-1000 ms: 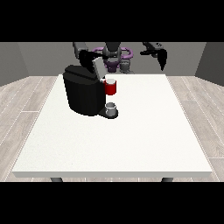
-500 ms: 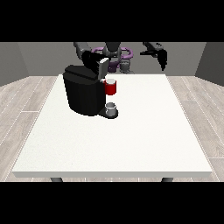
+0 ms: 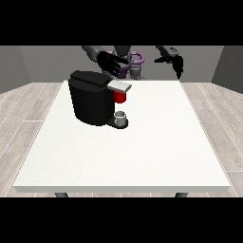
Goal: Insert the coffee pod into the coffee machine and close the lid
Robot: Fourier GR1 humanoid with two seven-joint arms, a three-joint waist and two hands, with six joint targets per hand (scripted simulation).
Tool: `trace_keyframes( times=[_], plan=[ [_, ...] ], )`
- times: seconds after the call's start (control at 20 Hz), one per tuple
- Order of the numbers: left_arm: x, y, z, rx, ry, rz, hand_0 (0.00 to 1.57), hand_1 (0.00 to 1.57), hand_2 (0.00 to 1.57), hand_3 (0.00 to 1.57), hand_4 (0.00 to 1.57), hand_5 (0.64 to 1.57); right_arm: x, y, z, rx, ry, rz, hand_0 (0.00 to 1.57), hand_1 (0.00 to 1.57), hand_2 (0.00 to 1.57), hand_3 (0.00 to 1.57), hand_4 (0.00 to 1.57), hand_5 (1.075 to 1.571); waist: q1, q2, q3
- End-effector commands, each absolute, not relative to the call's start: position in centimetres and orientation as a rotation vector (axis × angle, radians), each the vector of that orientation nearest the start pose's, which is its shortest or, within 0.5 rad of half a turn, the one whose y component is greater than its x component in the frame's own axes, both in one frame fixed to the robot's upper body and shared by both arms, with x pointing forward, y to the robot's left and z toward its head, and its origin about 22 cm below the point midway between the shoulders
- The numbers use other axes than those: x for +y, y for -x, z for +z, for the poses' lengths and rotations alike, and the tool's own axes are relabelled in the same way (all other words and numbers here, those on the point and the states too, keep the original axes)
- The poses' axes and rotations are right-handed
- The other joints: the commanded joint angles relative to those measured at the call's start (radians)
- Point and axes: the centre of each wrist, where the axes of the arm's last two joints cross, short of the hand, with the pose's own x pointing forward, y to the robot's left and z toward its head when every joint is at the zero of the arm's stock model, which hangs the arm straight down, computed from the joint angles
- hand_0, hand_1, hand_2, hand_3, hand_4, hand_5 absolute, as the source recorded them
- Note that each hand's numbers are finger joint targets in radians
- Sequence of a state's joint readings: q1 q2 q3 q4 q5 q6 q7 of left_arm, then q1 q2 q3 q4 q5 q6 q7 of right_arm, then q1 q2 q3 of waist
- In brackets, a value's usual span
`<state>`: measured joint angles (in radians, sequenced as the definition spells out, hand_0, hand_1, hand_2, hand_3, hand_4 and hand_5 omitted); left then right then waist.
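The black coffee machine (image 3: 94, 102) stands on the white table (image 3: 142, 152), left of centre. Its grey lid (image 3: 119, 86) lies flat, sticking out to the right over a red thing at the machine (image 3: 120, 97). A small grey thing (image 3: 121, 118) sits on the machine's base below. The hand at the view's left (image 3: 111, 64) hovers just behind and above the lid, open with fingers spread and holding nothing. Off to the side, above the table's far edge, the hand at the view's right (image 3: 176, 62) is raised with relaxed fingers, empty.
The robot's torso (image 3: 130, 59) stands behind the table's far edge. A wooden floor (image 3: 28, 104) surrounds the table. Bare tabletop stretches in front of and to the right of the machine.
The lid has swung down from upright to flat over the red thing. The hand at the view's left moved rightward. The other hand barely moved.
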<state>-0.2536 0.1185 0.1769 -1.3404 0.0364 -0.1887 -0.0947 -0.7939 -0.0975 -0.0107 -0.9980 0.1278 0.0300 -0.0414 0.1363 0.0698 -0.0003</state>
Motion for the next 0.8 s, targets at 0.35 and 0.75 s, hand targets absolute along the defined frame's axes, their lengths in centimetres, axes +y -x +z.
trace_keyframes(
  times=[0.35,0.75],
  plan=[
    [26.3,-30.0,0.7,-1.715,0.025,-0.101,0.00,0.00,0.00,0.00,0.20,1.571,-11.8,-39.0,9.4,-1.822,-0.140,0.479,0.00,0.00,0.00,0.00,0.13,1.571,-0.039,-0.055,0.0002],
    [27.1,-27.7,-2.6,-1.635,0.032,-0.055,0.00,0.00,0.00,0.00,0.19,1.571,-13.8,-33.7,2.8,-1.716,-0.293,0.280,0.00,0.00,0.00,0.00,0.25,1.571,-0.116,-0.171,0.0004]
  ],
)
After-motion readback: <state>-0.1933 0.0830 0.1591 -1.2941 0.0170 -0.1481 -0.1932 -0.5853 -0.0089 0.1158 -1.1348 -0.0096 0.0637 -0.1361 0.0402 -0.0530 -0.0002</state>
